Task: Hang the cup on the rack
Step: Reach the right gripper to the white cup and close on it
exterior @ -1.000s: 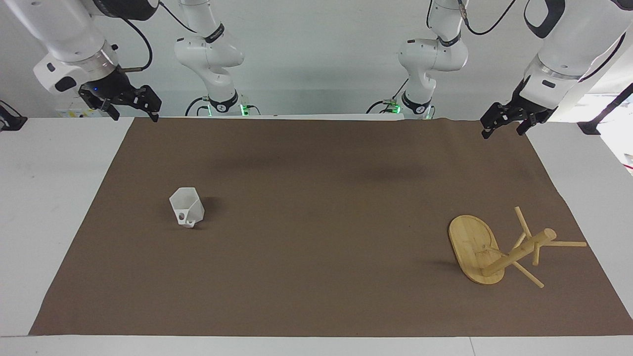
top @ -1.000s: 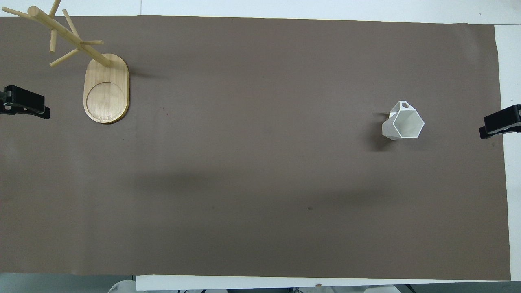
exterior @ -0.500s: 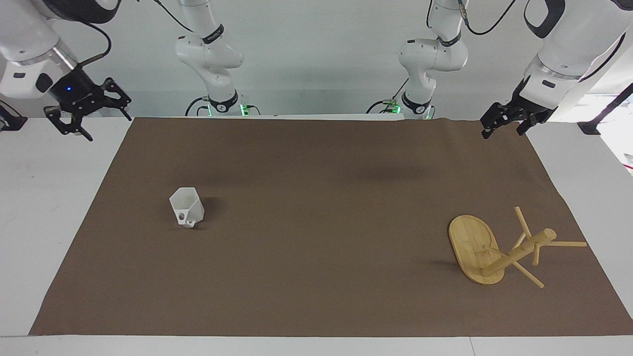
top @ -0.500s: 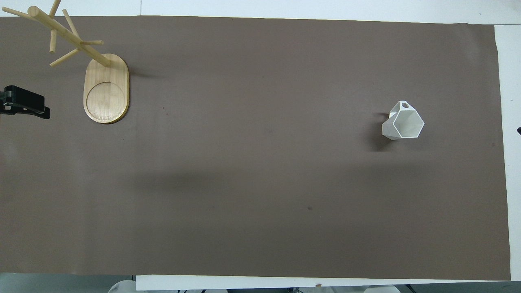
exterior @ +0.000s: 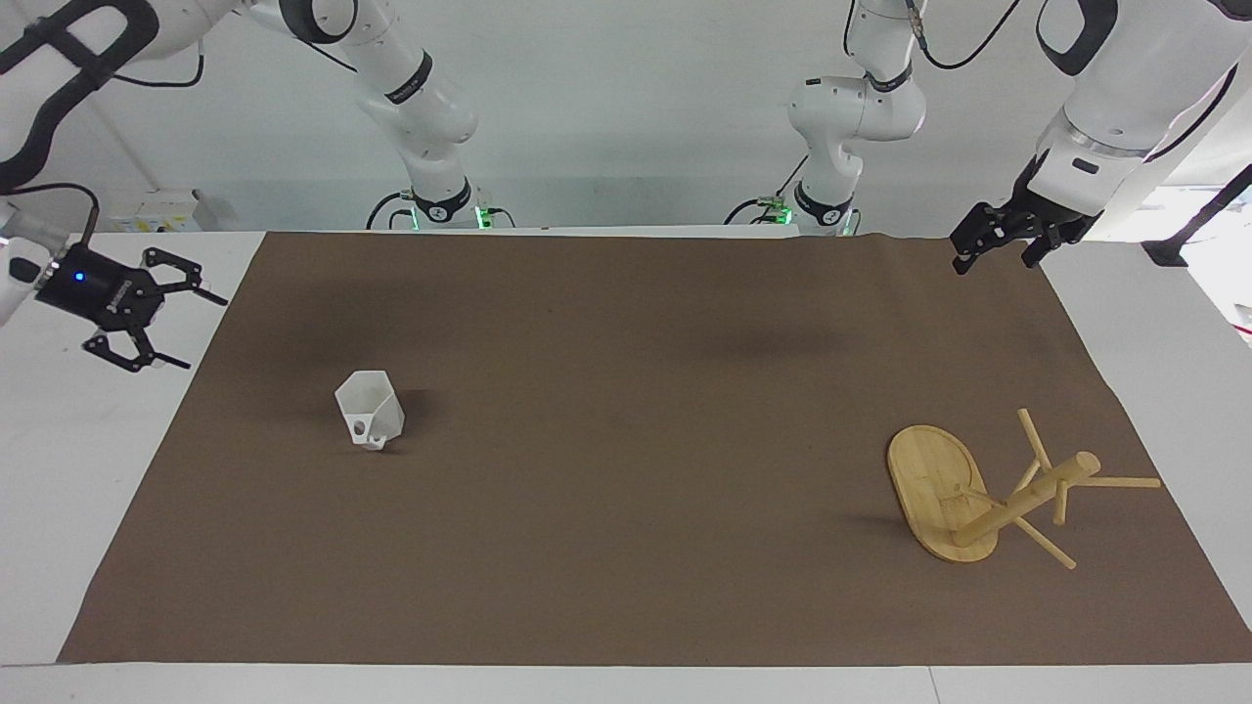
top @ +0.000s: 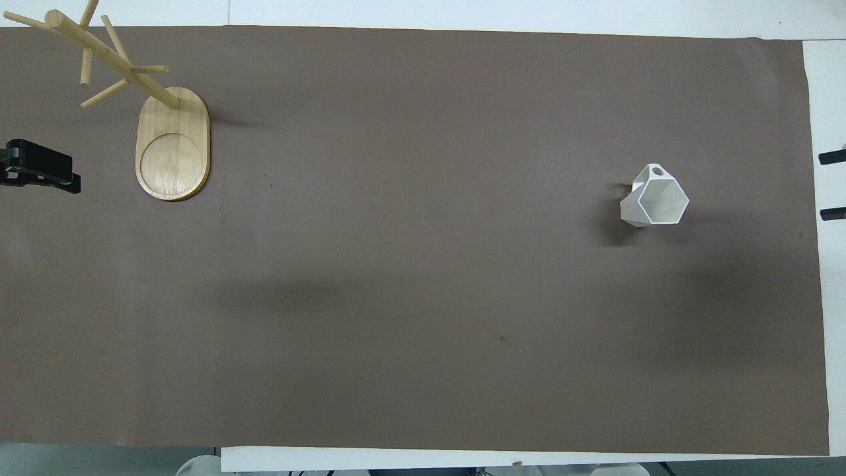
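Observation:
The white faceted cup stands upright on the brown mat toward the right arm's end, its holed handle on the side away from the robots; it also shows in the overhead view. The bamboo rack stands on its oval base toward the left arm's end, with pegs sticking out of its post. My right gripper is open and empty, well above the white table just off the mat's edge, beside the cup but well apart from it. Only its fingertips show from overhead. My left gripper is open and empty and waits up beside the rack.
The brown mat covers most of the white table. Nothing else lies on it. The two arm bases stand at the robots' edge of the table.
My right gripper has swung out off the mat's corner, come down over the white table, and turned its open fingers toward the cup. The left arm, cup and rack have not moved.

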You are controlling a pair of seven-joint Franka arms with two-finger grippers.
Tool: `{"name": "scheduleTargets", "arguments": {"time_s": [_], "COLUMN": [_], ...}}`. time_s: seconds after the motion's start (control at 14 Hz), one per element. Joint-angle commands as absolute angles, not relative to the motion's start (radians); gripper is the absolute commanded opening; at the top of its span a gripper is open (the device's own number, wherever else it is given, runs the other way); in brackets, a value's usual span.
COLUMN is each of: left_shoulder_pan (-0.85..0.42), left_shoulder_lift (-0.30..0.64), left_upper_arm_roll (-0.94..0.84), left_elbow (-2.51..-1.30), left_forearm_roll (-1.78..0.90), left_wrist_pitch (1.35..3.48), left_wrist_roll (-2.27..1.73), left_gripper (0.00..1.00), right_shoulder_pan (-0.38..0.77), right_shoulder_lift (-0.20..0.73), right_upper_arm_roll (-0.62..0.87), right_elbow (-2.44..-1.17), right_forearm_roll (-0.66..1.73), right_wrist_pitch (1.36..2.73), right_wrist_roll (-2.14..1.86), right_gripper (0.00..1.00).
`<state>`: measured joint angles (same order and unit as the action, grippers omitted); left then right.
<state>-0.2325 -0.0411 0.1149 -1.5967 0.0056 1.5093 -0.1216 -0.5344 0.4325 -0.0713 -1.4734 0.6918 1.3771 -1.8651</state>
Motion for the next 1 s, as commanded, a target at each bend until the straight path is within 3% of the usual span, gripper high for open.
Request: {"name": "scheduleTargets", "arguments": {"time_s": [0.0,0.29,0.93], "left_shoulder_pan": [-0.229,-0.229,-0.229], "left_shoulder_lift": [-0.057,-0.057,-0.058], "left_upper_arm_roll": [0.109,0.109,0.109], "left_elbow": [-1.608,-1.608,-1.609], "left_forearm_roll": [0.025,0.025,0.025], "left_wrist_pitch": [1.505,1.505,1.503], "left_wrist_roll": [-0.121,-0.121,-0.121], "left_gripper": [1.0,1.0,1.0], "right_shoulder_pan": [-0.59,-0.588,-0.492], "right_shoulder_lift": [0.601,0.762,0.746], "right_upper_arm_roll": [-0.046,-0.046,-0.043], "right_elbow": [-1.41,-1.433,-1.581], "right_forearm_roll": [0.836,0.985,1.06], "right_wrist_pitch": [1.286,1.239,1.409], "right_wrist_roll": [-2.029,-2.238,-2.425], "right_gripper": [1.0,1.0,1.0]}}
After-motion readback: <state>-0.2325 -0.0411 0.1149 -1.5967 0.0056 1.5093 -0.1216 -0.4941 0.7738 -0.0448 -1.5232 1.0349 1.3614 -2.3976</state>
